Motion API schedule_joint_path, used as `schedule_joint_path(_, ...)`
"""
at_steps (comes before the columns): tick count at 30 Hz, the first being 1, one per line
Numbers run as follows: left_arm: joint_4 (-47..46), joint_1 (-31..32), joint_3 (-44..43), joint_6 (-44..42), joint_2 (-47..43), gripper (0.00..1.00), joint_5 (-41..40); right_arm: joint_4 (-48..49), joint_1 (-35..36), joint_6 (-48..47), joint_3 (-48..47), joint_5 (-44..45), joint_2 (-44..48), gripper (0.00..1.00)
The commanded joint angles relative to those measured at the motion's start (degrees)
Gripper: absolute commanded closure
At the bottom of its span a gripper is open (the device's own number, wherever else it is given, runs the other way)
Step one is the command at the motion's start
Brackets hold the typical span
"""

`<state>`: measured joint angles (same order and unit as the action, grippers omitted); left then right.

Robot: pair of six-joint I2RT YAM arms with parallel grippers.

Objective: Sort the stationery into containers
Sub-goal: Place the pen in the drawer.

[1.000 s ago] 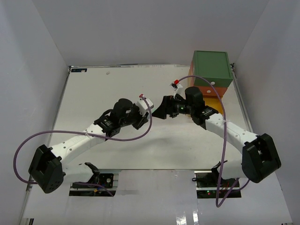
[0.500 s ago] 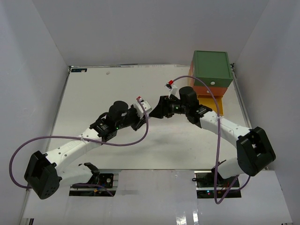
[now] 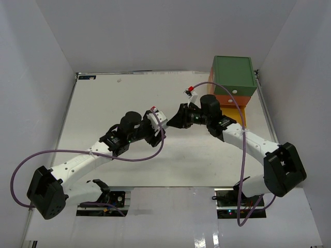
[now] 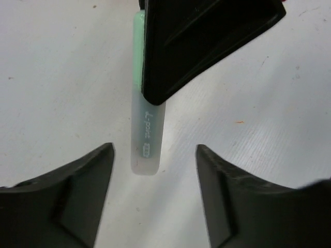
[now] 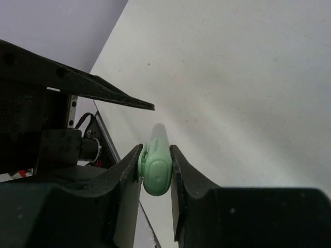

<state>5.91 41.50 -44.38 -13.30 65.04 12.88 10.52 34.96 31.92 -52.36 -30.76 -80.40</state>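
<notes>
A pastel green highlighter with a frosted clear cap end is pinched between the fingers of my right gripper, which is shut on it above the table. In the left wrist view the cap end pokes out between the spread fingers of my left gripper; both stand apart from it. My two grippers meet tip to tip at mid-table, left gripper and right gripper. The containers stand stacked at the back right: green, orange-red, yellow.
A purple cable loops from each arm. White walls close in the table on three sides. The arm bases sit at the near edge.
My right gripper has shut on the green highlighter. My left gripper has opened and let go of it. Both arms shifted only slightly.
</notes>
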Motion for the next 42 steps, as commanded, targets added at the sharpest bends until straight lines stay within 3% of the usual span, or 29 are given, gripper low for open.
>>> schedule_joint_path(1, -0.9, 0.3, 0.0, 1.3, -1.1, 0.18, -0.9, 1.5, -2.8, -1.4, 1.5, 1.8, 3.0, 0.86)
schedule_joint_path(4, -1.7, 0.2, 0.1, 3.4, -1.1, 0.03, -5.0, 0.4, -7.4, -2.0, 4.3, 2.4, 5.2, 0.86)
schedule_joint_path(10, 0.1, -1.5, -2.6, 11.5, 1.6, 0.02, -15.0, -2.7, -20.3, -5.0, 9.2, 5.4, 11.1, 0.86)
schedule_joint_path(18, 1.7, -19.6, -5.5, 25.3, 4.8, 0.02, -7.7, -10.3, -36.3, -11.6, 7.6, 10.2, 12.7, 0.86)
schedule_joint_path(28, 2.1, -22.5, -5.3, 24.9, 4.1, 0.02, -8.8, -10.4, -41.6, -12.7, 1.5, 6.2, 1.2, 0.84)
schedule_joint_path(34, 2.3, -22.5, -5.2, 24.3, 3.5, 0.02, -9.8, -13.2, -43.3, -13.2, -1.0, 14.0, -2.6, 0.63)
schedule_joint_path(37, 2.2, -22.5, -5.2, 24.3, 3.3, 0.02, -9.5, -15.3, -43.5, -14.6, -2.1, 19.5, -2.0, 0.42)
schedule_joint_path(42, 2.2, -22.5, -5.2, 24.4, 2.8, 0.02, -9.1, -18.0, -43.5, -17.9, -2.1, 23.8, 1.6, 0.33)
